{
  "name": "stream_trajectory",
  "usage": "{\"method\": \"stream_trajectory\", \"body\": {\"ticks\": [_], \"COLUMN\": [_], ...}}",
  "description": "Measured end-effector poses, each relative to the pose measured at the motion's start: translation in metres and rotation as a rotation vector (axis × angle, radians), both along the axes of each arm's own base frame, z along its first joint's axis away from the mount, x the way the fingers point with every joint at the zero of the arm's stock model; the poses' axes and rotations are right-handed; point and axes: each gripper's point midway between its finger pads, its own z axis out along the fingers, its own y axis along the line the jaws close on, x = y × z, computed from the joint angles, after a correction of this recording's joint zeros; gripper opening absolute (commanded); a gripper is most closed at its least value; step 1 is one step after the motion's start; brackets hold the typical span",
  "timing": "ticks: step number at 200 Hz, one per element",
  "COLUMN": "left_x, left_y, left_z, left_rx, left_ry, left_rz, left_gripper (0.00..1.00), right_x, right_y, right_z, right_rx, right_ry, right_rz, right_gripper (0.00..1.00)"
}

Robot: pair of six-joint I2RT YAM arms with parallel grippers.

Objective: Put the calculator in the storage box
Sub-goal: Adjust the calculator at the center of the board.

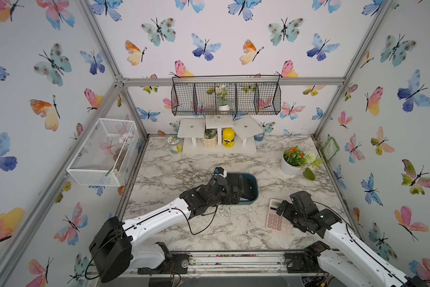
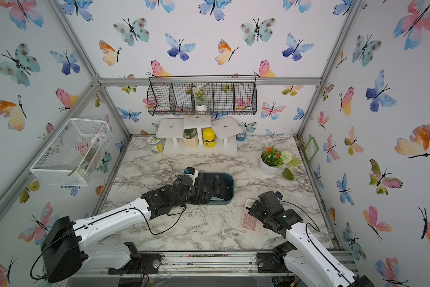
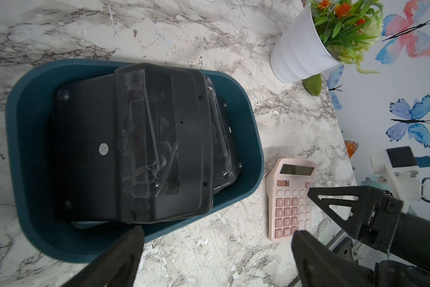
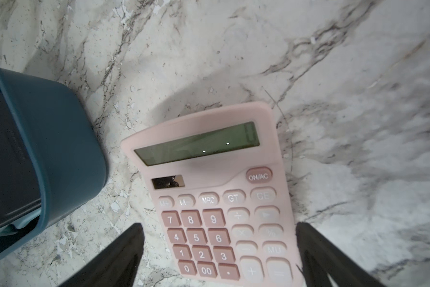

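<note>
Calculator (image 4: 209, 198), pink, lies flat and face up on the marble bench (image 1: 171, 174), toward its front right corner. It is just beside the teal storage box (image 3: 30, 149) but outside its walls. The box sits near the bench's middle and holds flat black devices (image 3: 84, 149) lying face down, one under clear film. The right gripper (image 4: 218, 231) hovers low over the calculator's keypad, fingers spread wide to either side and gripping nothing. The left gripper (image 3: 216, 238) hangs over the box, fingers likewise wide apart and empty.
</note>
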Motion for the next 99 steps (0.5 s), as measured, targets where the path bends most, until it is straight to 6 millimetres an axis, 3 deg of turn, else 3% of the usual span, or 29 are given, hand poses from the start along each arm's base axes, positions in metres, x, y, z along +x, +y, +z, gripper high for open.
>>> {"method": "stream_trajectory", "body": {"ticks": [34,99], "left_x": [0.002,0.002], "left_y": [-0.003,-0.005], "left_z": [0.0,0.002], "left_rx": [0.003,-0.004], "left_ry": [0.001,-0.004], "left_rz": [-0.001,-0.004], "left_gripper": [0.99,0.99], "right_x": [-0.004,0.01], "right_y": [0.013,0.036], "right_z": [-0.015,-0.01], "right_rx": [0.061,0.178], "right_ry": [0.04,-0.002], "right_rz": [0.025,0.05], "right_gripper": [0.98,0.98]}}
